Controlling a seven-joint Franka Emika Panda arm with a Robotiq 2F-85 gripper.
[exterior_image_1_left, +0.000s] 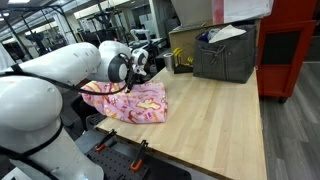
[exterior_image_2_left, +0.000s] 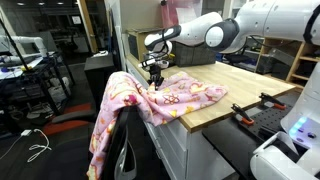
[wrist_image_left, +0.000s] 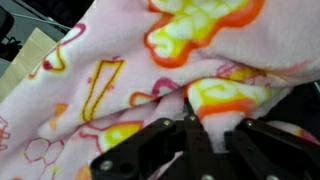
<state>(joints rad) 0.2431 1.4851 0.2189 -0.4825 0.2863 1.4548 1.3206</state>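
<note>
A pink blanket (exterior_image_1_left: 130, 100) with yellow and orange shapes lies crumpled on the wooden table (exterior_image_1_left: 215, 115). In an exterior view it hangs off the table's edge (exterior_image_2_left: 112, 115) over a chair. My gripper (exterior_image_2_left: 155, 80) points down onto the blanket near that edge; it also shows in an exterior view (exterior_image_1_left: 140, 72). In the wrist view the black fingers (wrist_image_left: 215, 135) are closed around a raised fold of the blanket (wrist_image_left: 120, 70), and cloth fills the gap between them.
A grey crate (exterior_image_1_left: 225, 55) with papers stands at the back of the table, small items (exterior_image_1_left: 180, 60) beside it. Black-and-orange clamps (exterior_image_1_left: 120, 150) sit at the table's edge. A black chair (exterior_image_2_left: 128, 150) stands under the hanging cloth. A red cabinet (exterior_image_1_left: 290, 50) is behind.
</note>
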